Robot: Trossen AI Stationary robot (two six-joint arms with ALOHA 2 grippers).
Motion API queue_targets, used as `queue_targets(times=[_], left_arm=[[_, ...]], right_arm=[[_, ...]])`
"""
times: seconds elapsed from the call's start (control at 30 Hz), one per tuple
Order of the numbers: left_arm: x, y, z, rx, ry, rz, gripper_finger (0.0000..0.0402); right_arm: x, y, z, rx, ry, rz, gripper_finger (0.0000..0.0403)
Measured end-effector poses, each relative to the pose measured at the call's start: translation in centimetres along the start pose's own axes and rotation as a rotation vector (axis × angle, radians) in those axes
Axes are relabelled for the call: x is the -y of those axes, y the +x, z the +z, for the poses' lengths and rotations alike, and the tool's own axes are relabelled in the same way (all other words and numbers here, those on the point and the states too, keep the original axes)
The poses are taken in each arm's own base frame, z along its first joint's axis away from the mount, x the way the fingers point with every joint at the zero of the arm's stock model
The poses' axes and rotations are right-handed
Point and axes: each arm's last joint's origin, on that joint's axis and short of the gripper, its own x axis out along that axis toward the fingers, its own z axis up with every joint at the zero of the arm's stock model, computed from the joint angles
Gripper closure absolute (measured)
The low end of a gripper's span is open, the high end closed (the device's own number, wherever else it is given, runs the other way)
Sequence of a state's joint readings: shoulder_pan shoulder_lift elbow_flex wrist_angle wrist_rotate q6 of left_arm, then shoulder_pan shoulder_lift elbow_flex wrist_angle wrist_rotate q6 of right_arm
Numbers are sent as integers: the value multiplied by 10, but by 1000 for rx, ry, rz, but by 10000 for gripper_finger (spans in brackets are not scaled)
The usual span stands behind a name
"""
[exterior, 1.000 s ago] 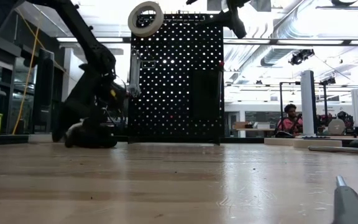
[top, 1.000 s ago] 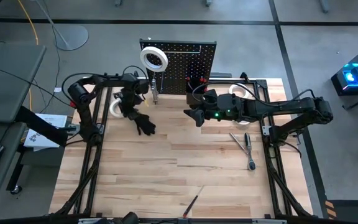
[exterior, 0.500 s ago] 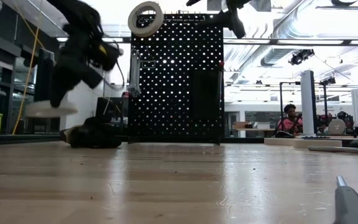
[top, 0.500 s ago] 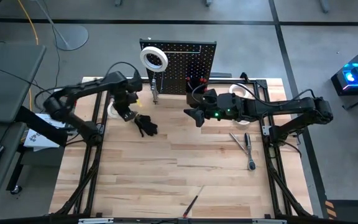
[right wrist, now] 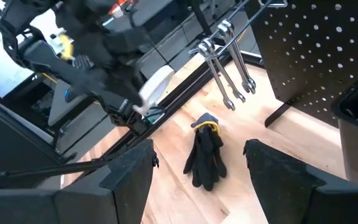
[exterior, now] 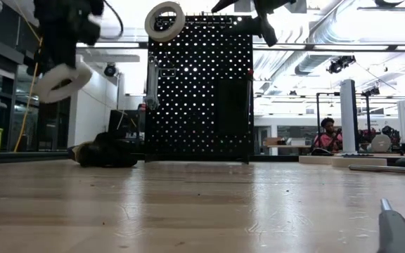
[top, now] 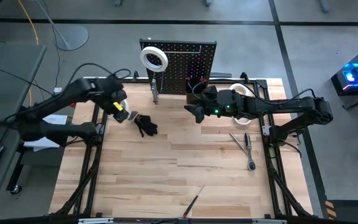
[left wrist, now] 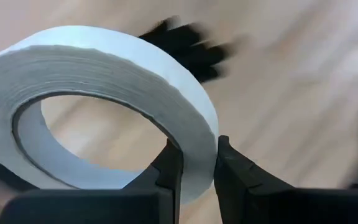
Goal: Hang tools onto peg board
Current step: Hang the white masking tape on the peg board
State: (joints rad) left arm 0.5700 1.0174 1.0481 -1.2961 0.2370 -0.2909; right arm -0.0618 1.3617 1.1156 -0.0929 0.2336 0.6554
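We see the left gripper (left wrist: 194, 163) raised above the table – its fingers pinch a white tape roll (left wrist: 104, 81), the peg board (top: 185, 65) beyond it. The right gripper (right wrist: 197, 168) hangs open near the board's bin.

Even, fairly bright overhead light fills the high view; the desk (top: 179, 162) reads warm and clear, and shadows under the arms are short and soft. A blue glow sits at the far right edge. In the low view, ceiling lights and pale room light behind the peg board (exterior: 198, 88) turn it into a silhouette, with bright dots showing through its holes; the nearest desk surface is out of focus. The white tape roll (exterior: 63, 81) at upper left is smeared by motion. The left wrist view shows that roll sharp, while the black glove (left wrist: 188, 46) and wood behind are heavily blurred. The right wrist view is bright and mostly crisp.
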Motion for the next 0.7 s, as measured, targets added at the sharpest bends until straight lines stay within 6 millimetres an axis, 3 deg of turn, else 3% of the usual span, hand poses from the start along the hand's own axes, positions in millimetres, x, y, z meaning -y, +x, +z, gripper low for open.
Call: queue_targets(times=[0.23, 0.5, 0.6, 0.7], left_arm=[[32, -33, -2, 270, 60, -497, 351], [79, -81, 12, 501, 375, -1098, 351], [92, -87, 21, 551, 424, -1202, 351], [104, -79, 35, 568, 456, -1246, 351]], right_arm=[[1, 1, 6, 23, 6, 43, 158], [-12, -2, 20, -2, -109, 442, 158], [-19, -6, 26, 67, -179, 554, 158], [-23, -9, 35, 150, -147, 603, 158]])
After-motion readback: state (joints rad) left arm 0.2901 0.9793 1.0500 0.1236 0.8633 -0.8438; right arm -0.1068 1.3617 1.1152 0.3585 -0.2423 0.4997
